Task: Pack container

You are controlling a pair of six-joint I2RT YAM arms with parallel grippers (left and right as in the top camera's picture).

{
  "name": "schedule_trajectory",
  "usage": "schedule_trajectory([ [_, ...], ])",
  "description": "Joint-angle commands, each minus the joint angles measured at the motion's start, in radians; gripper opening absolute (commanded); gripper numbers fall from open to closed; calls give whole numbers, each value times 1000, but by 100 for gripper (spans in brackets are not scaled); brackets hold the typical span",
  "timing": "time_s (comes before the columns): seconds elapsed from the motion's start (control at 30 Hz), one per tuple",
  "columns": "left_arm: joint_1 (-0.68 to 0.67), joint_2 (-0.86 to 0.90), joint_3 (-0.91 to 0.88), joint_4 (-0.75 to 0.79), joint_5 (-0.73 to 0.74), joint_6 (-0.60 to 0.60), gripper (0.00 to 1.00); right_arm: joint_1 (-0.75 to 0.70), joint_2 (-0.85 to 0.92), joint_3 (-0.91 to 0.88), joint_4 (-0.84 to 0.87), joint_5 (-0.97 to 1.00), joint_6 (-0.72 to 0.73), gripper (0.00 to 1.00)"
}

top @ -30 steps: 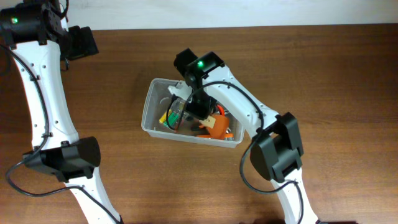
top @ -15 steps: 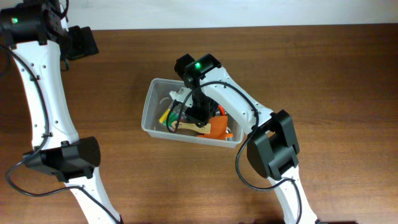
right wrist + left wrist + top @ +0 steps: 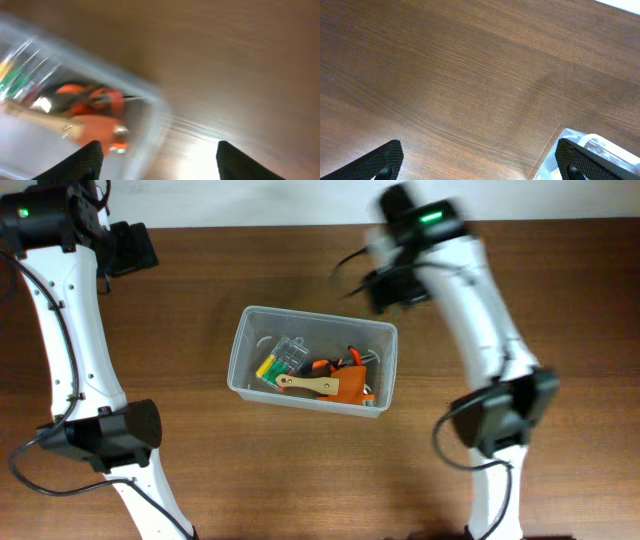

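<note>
- Overhead: the container (image 3: 240,360) is seen near the middle of the wooden table (image 3: 560,300), set slightly askew.
- Inside it, a clear screwdriver case (image 3: 285,358) is placed at the left. A wooden-handled tool (image 3: 305,385) lies just beside the case, and orange-handled tools (image 3: 348,385) are gathered toward the right.
- The left arm (image 3: 60,330) is seen along the table's left side, well apart from the container. The right arm (image 3: 470,310) is blurred, and its end is held above bare wood beyond the container's far right corner.
- Left wrist: the left gripper (image 3: 480,160) is shown with its jaws wide apart over bare table. A rounded corner of the container (image 3: 600,145) is caught at the lower right, just beside one fingertip.
- Right wrist: the picture is heavily smeared. The right gripper (image 3: 160,155) is seen with its jaws spread wide.
- The container (image 3: 155,120) is seen at the left and its corner reaches between the fingertips. The orange-handled tools (image 3: 95,95) and some green and yellow screwdriver handles (image 3: 12,70) can be made out within.
</note>
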Motion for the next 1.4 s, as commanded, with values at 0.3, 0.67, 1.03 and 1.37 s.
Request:
schedule_trajectory([
  [0.3,5,-9,16,-1,-7,-9,99,-311,-29,18,-100,-26,45,99],
  [0.67,5,-9,16,-1,-7,-9,99,-323,-29,18,-100,-26,45,99],
  [1.03,5,-9,16,-1,-7,-9,99,-322,-128,18,-100,-26,45,99],
  [1.37,5,-9,16,-1,-7,-9,99,-322,-596,12,-100,-26,45,99],
])
